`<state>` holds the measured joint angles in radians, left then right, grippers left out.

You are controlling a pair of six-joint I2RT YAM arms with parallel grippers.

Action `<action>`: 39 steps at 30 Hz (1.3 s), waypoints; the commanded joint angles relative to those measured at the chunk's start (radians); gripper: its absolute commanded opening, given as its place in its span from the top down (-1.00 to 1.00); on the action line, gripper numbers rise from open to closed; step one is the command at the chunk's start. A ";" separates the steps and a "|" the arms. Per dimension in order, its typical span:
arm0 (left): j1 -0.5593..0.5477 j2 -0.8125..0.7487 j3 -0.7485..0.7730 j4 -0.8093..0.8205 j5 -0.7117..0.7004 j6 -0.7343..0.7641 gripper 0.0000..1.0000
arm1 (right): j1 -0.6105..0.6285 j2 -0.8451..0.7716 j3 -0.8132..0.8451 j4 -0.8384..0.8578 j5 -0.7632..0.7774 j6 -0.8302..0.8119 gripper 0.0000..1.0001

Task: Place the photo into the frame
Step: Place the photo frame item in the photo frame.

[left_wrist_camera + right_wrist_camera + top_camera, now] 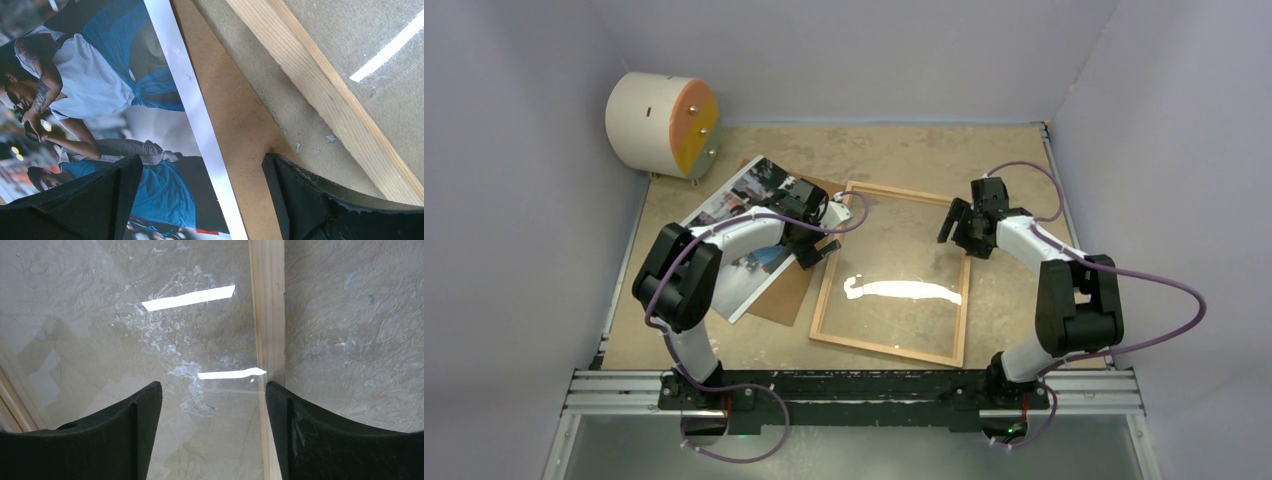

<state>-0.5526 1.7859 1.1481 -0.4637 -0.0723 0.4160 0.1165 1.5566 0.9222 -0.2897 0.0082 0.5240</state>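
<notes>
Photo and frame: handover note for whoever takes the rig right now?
Left gripper: open, empty, over the photo's edge nearest the frame.
Right gripper: open, empty, over the frame's right rail.
Photo lies face up on a brown board, left of the frame. Frame lies flat on the table, only a clear sheet in it.
Done: nothing placed yet.
Left: grip the photo and lay it in the frame.

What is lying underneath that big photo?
A brown board pokes out from under one long edge of the photo, lying on the table. How far it reaches beneath the photo is covered.
</notes>
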 commanded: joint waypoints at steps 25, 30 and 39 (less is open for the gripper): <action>-0.044 0.059 0.056 0.018 -0.031 0.033 -1.00 | -0.009 0.049 -0.065 0.124 -0.219 0.075 -0.47; -0.050 0.064 0.056 0.019 -0.034 0.039 -1.00 | -0.045 0.017 -0.114 0.195 -0.329 0.122 -0.46; -0.057 0.060 0.046 0.022 -0.040 0.047 -1.00 | -0.104 -0.034 -0.153 0.328 -0.558 0.191 -0.41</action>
<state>-0.5926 1.8214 1.1873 -0.4568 -0.1234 0.4545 0.0174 1.5471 0.7830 -0.0113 -0.3836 0.6636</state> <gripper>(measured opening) 0.996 0.712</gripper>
